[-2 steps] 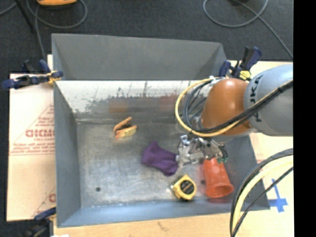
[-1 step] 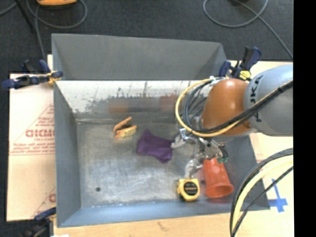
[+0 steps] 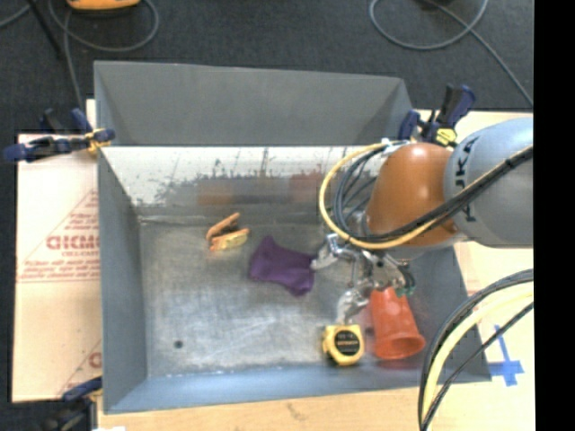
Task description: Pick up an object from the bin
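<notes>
My gripper (image 3: 353,287) hangs low in the right half of the bin, under the arm's orange cover. It sits just right of a crumpled purple cloth (image 3: 282,266) and just above a small yellow tape measure (image 3: 344,344) near the front wall. A red-orange plastic cup (image 3: 395,327) lies right beside it in the front right corner, its wide mouth toward the front. I see nothing held in the gripper.
A wooden clothespin (image 3: 226,233) lies by the back wall, left of the cloth. The arm with its looped cables covers the bin's right side.
</notes>
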You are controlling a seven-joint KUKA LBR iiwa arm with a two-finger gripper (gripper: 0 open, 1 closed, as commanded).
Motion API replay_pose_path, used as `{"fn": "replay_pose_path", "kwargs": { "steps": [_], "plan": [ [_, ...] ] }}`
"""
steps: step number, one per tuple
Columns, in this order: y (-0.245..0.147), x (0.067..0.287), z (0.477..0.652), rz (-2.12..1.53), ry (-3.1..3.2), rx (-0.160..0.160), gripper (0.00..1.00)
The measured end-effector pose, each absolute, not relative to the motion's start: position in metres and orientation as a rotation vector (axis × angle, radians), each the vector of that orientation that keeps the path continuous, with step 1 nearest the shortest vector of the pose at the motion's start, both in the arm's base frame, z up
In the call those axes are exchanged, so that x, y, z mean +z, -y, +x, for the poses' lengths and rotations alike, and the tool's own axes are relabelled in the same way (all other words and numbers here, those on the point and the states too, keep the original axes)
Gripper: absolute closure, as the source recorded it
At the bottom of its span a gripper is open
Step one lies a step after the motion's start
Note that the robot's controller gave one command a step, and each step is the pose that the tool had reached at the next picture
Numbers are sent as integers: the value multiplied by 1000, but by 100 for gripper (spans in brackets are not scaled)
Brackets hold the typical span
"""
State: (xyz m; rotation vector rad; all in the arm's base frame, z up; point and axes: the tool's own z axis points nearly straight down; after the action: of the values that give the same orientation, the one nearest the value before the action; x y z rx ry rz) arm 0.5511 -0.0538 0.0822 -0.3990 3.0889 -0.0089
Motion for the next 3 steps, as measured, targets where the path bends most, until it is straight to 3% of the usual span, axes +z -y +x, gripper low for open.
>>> {"fn": "replay_pose_path", "kwargs": {
  "steps": [1,2,3],
  "plan": [
    [53,82,551,-405,-3088,-10,0],
    [17,85,584,-521,-3094,-4,0],
    [-3,82,589,-485,-3083,-3,0]
  ]
}}
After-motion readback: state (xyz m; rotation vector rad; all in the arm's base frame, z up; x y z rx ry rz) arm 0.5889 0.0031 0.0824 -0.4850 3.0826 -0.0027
